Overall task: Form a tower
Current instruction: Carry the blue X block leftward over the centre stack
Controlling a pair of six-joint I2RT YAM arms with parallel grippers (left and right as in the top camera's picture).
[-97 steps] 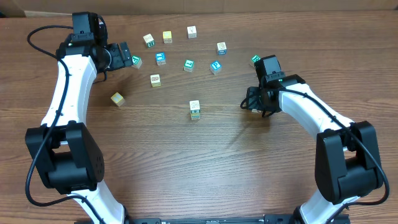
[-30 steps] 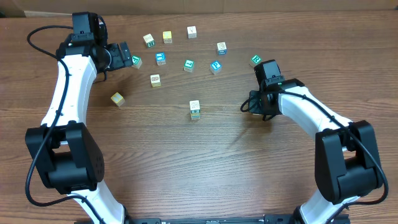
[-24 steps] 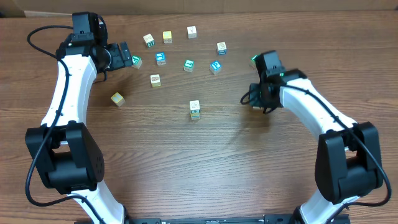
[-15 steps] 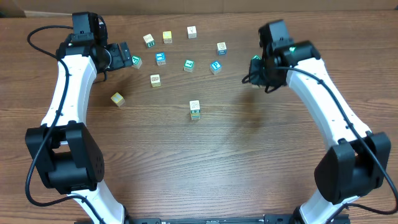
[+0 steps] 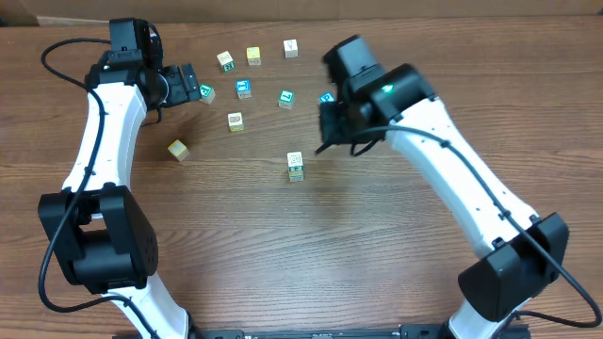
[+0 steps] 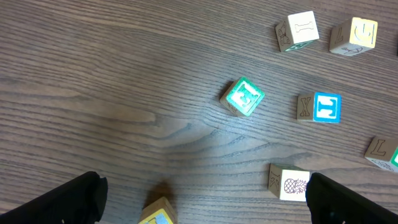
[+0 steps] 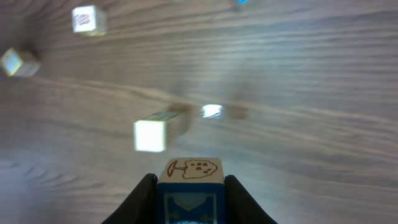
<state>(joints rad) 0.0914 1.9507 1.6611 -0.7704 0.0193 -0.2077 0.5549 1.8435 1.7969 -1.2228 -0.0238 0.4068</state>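
Overhead: one tower (image 5: 295,166), nine loose cubes (image 5: 235,121); right end effector (image 7: 189,186), one cube (image 7: 189,169).

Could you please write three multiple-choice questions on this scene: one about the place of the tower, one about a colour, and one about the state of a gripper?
1. Where on the table does the tower stand?
A) at the near edge
B) near the middle
C) in the far right corner

2. Which colour is the front face of the cube in the right gripper?
A) red
B) blue
C) black

3. How is the left gripper?
A) open, holding nothing
B) shut on a cube
C) shut, empty

Answers:
1 B, the overhead view shows it on bare wood at the centre.
2 B, blue shows under the cream top.
3 A, its fingers stand far apart.
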